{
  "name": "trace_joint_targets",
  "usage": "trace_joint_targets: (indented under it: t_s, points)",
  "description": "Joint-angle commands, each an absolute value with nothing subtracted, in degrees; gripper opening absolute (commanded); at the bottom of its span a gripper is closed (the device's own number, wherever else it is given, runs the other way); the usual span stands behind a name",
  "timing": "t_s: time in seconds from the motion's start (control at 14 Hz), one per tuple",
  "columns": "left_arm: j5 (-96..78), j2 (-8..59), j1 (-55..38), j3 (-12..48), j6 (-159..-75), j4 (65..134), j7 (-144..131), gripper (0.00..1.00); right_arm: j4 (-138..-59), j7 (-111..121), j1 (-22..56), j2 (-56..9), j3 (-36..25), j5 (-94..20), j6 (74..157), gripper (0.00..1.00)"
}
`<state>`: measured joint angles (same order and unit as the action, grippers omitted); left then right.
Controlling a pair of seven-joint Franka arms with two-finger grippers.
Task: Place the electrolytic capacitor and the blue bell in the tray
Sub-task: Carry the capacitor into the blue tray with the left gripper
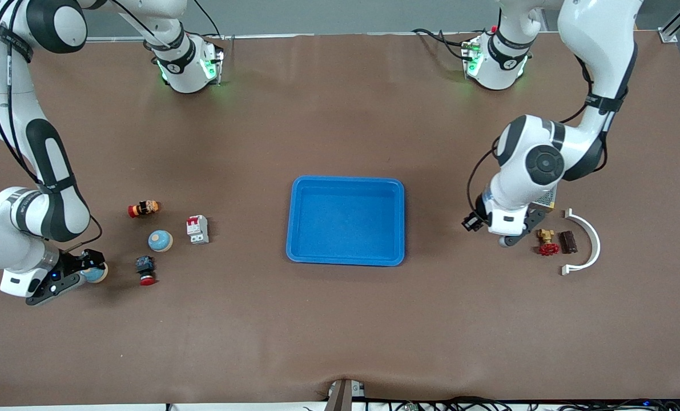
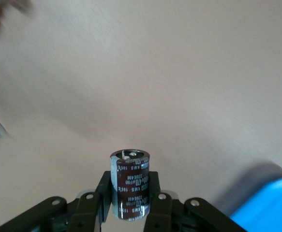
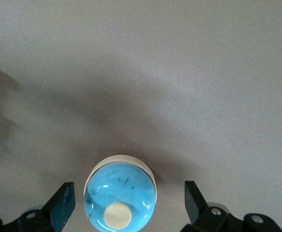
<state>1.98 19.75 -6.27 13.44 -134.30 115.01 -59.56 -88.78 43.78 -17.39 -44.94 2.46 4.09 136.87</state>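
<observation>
Left tool (image 2: 131, 205) grips the electrolytic capacitor (image 2: 129, 184) at frame right; right tool (image 3: 126, 203), fingers spread, straddles the blue bell (image 3: 120, 193) at lower left.

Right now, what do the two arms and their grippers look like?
Both arms are glossy white with black joint bands and round grey caps, black cables strapped along the links, and green lights at the bases. The left gripper is black, with screws showing at its linkage. The right gripper has flat black fingers.
</observation>
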Motion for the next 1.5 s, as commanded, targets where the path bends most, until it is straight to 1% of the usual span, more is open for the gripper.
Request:
trace_joint_targets:
  t_s: [0.0, 0.5, 1.07, 1.43]
  points:
    - [2.0, 22.1, -9.7, 13.2, -130.9, 109.9, -64.6, 0.0, -87.9, 44.3, -19.2, -46.1, 3.4, 5.2, 137.0, 1.0]
    - [2.1, 26.2, -17.3, 13.1, -130.8, 105.6, -74.3, 0.0, -88.9, 44.3, -19.7, -46.1, 3.5, 5.1, 136.9, 1.0]
    - [2.2, 33.2, -24.3, 12.8, -130.8, 99.2, -83.6, 0.0, -89.2, 44.0, -19.5, -46.1, 3.5, 4.6, 136.8, 1.0]
    - [3.0, 35.8, -25.9, 12.7, -130.9, 99.5, -85.2, 0.0, -89.2, 44.0, -19.4, -46.1, 3.7, 4.5, 136.8, 1.0]
